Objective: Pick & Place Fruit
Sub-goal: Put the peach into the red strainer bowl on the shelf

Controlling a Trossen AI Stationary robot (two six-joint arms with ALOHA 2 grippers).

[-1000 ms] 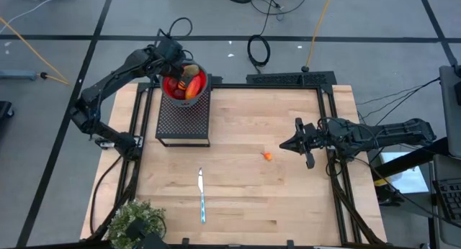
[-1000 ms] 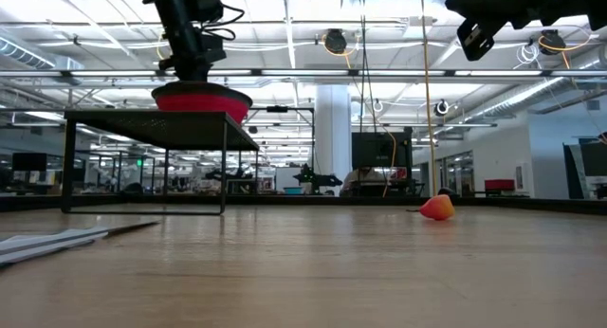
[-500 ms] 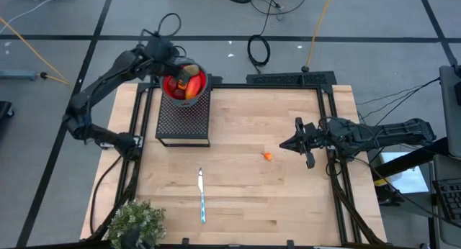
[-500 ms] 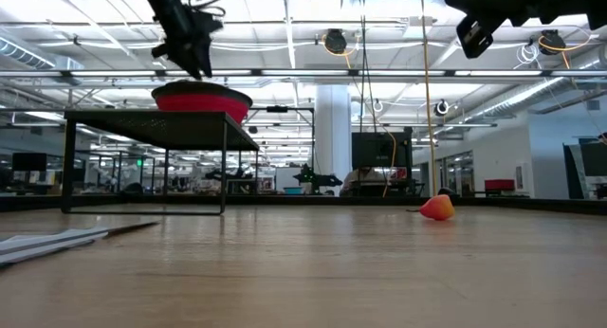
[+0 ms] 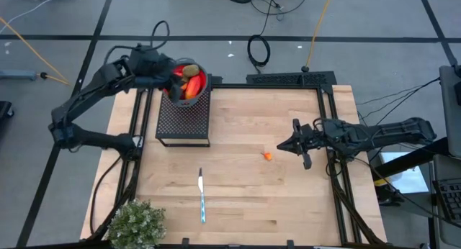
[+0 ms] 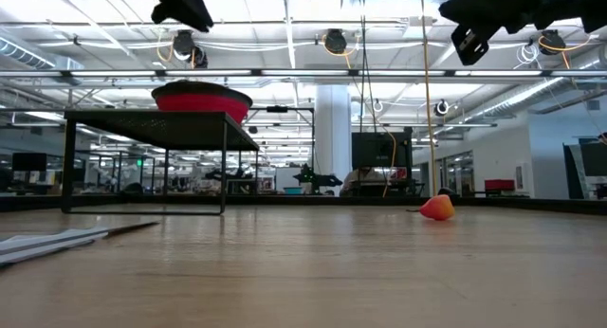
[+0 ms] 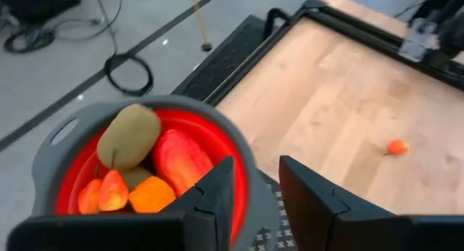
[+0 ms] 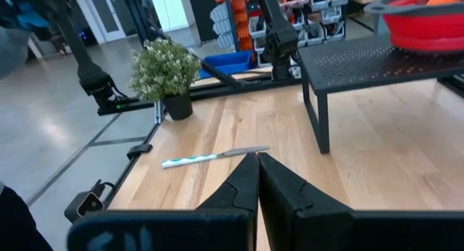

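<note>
The left gripper [image 5: 175, 79] has backed off the red bowl [image 5: 201, 83], fingers apart; the right gripper [image 5: 286, 145], pinched together, hangs over the wooden table [image 5: 245, 191] near an orange bit [image 5: 267, 156], knife [image 5: 202, 196] and plant [image 5: 137, 224] beyond.

A slim knife [image 5: 202, 196] lies flat on the wooden table [image 5: 245, 127]. A bushy green plant [image 5: 135, 224] stands at the table's corner. A black mesh stand [image 5: 184, 119] sits beyond the knife.

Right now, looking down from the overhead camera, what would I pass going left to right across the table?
Potted plant → black mesh stand carrying the red bowl of fruit → knife → small orange fruit piece → right gripper.
</note>
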